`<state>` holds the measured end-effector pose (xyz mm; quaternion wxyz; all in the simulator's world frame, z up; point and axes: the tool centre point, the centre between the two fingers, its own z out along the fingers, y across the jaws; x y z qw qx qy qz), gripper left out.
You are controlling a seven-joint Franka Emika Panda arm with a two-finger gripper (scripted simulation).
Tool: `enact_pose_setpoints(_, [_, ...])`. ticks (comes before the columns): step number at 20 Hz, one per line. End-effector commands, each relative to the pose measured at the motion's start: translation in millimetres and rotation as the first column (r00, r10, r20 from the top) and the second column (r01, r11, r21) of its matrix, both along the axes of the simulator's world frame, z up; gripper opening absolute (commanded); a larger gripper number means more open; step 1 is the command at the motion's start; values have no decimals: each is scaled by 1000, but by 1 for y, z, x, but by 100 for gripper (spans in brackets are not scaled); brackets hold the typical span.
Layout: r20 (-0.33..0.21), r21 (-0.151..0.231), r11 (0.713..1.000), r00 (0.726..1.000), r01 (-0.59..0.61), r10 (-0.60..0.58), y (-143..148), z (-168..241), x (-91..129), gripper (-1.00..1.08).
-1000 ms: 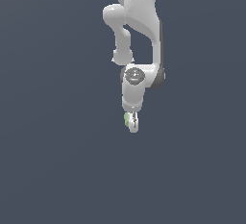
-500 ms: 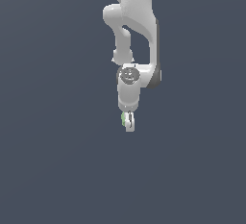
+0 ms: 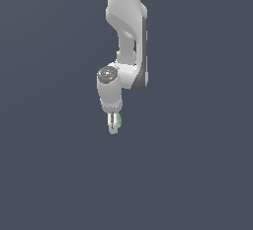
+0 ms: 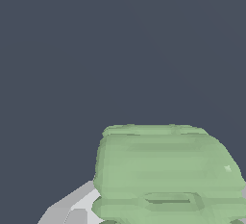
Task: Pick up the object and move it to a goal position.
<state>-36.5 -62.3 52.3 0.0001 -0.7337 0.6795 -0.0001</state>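
Plain dark grey-blue background fills both views – flat, uniform, no edges or markings to tell a worktop from the backdrop. In the exterior view the white Panda arm (image 3: pixel 127 21) comes down from the top edge near the middle, with a dark panel along the side toward the exterior view's right, and bends at a round joint (image 3: pixel 107 75) with a grey cap. Below that joint the wrist section narrows and points straight down to the hand (image 3: pixel 114 124), which sits a little toward the exterior view's left of centre, about mid-height in the picture. The hand's fingers are drawn close together, clamped on the object (image 3: pixel 119 121) – only a thin pale-green sliver of it shows at the side of the fingers toward the exterior view's right. In the wrist view the object (image 4: pixel 168 175) is very close to the camera: pale green, lumpy, stepped outline with darker green bands and ridges across it, plus a small light fleck. Light grey finger parts (image 4: pixel 72 206) show just beside it, touching its lower edge.
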Motion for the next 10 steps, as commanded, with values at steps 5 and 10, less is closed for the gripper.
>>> enact_pose_setpoints(5, [0,0,1000,1000,-1,1,-44,4,-1,-100])
enact_pose_setpoints(10, [0,0,1000,1000,-1,1,-54,5,0,-100])
